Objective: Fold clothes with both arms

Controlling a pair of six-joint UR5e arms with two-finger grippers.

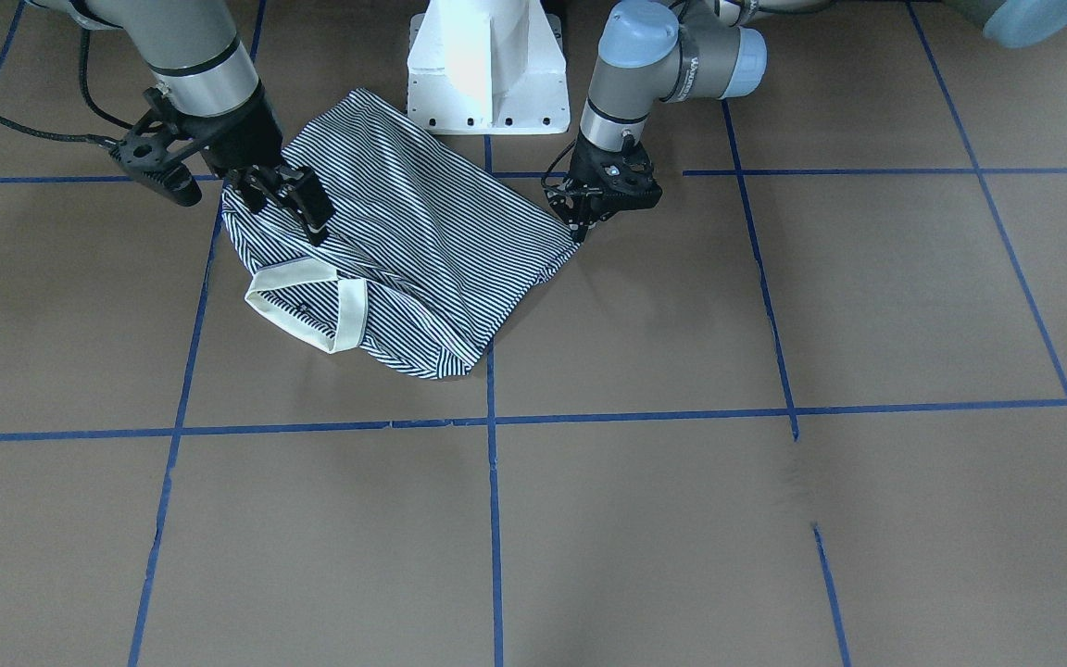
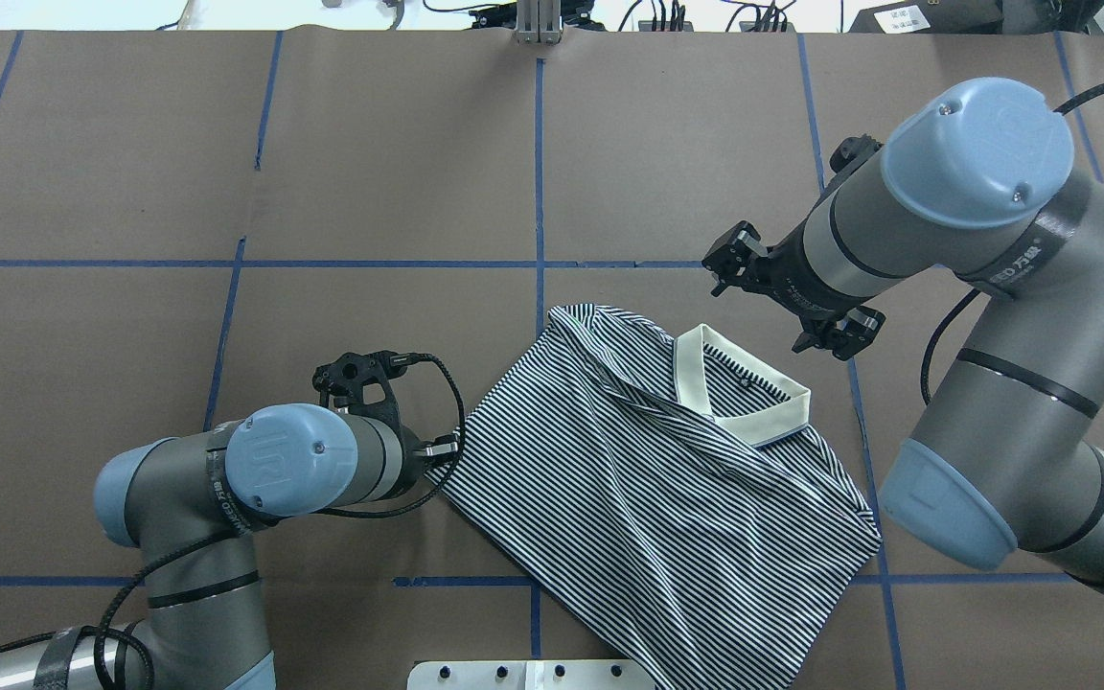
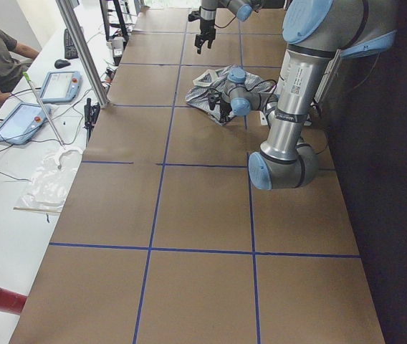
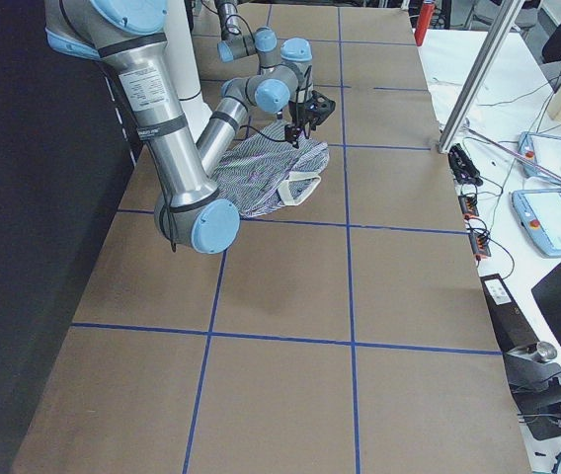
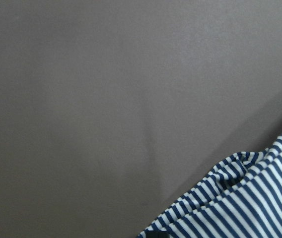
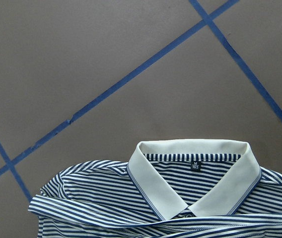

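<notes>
Two grippers are flanking the shirt (image 2: 648,479), which is lying flat on the table (image 2: 370,144) just in front of the base (image 1: 485,83), sleeves tucked in and collar (image 2: 744,393) pointing away from the base. On the base's left side, the left gripper (image 1: 580,232) is touching the shirt's side edge. Its fingers are looking nearly together, but I cannot tell whether they are pinching cloth. On the base's right side, the right gripper (image 1: 285,211) is hovering over the shoulder beside the collar, fingers spread and gripping nothing.

Both are probably setting up grasps for the next fold. Doing that well is likely depending on each gripper catching every layer at its edge, then lifting level and travelling in step, so the collar is not creasing.

In the overhead view the left wrist is hiding its jaws. Its own camera is showing only a bunched striped corner. The hem nearest the base is running off the overhead's bottom edge, and no logo is showing.
</notes>
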